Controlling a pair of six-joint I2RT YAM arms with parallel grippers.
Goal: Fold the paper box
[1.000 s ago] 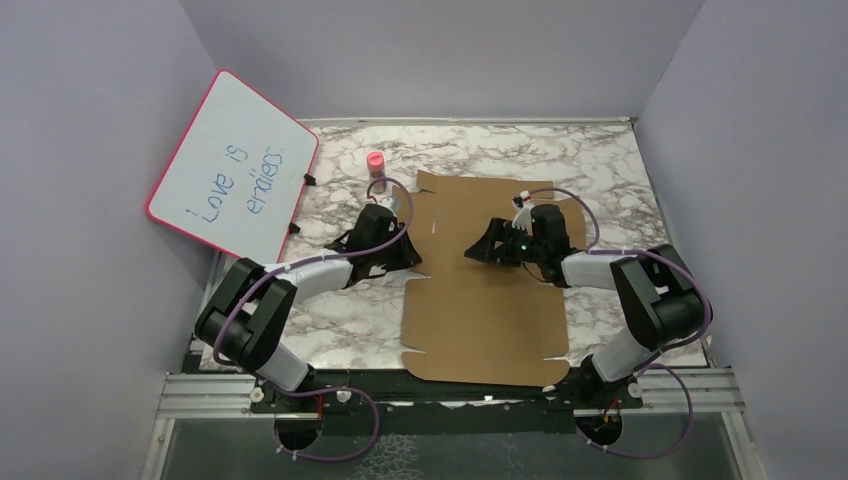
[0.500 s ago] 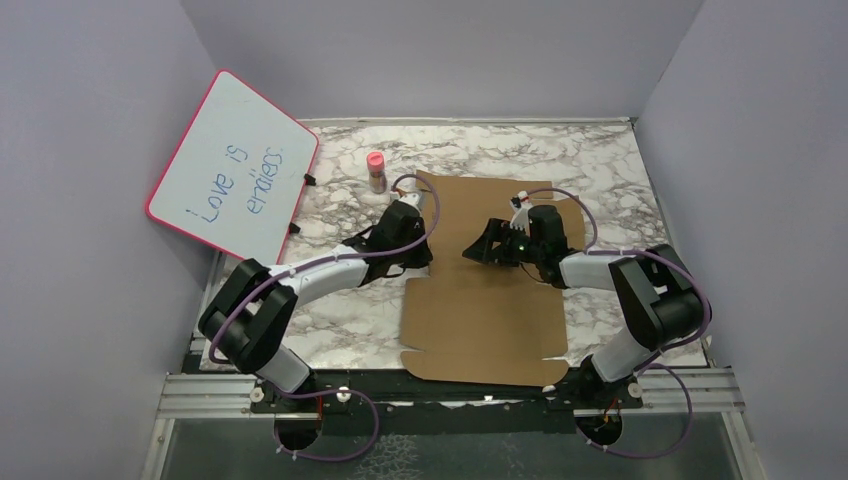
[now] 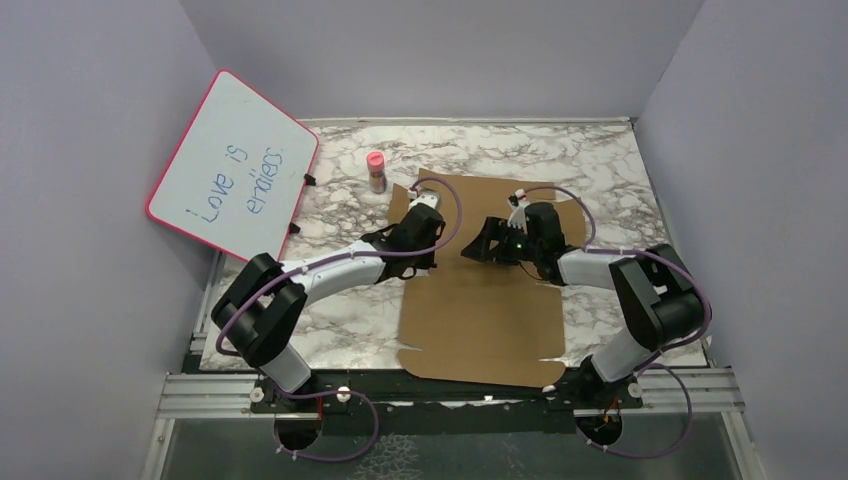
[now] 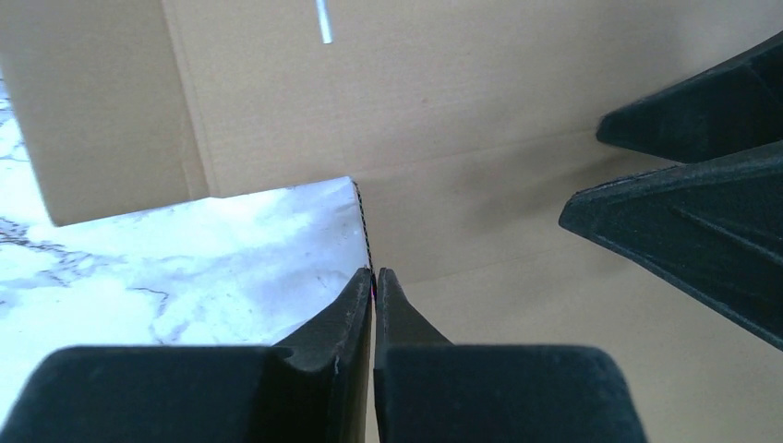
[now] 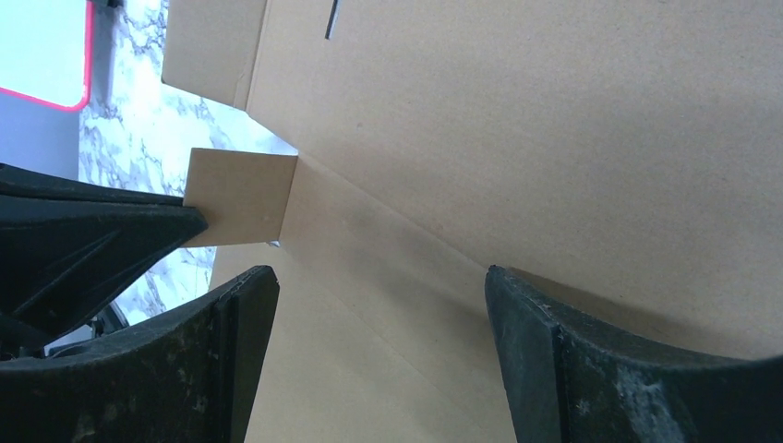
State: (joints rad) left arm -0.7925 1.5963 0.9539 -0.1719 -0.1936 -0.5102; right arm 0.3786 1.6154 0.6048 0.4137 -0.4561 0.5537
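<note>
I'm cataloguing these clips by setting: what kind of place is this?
Probably a lab robot booth: plain lavender walls box in a marble-patterned table, and a left arm and right arm are bolted to a rail at its near edge, over an unfolded paper box.

A pink-framed whiteboard (image 3: 235, 165) is propped at a tilt over the far left corner of the marbled worktop (image 3: 600, 170), and blue handwriting is seen across it. A small bottle (image 3: 376, 171) with a pink cap is stood upright near the far edge, just beside the whiteboard. The worktop is enclosed by plain lilac walls (image 3: 430, 50).
</note>
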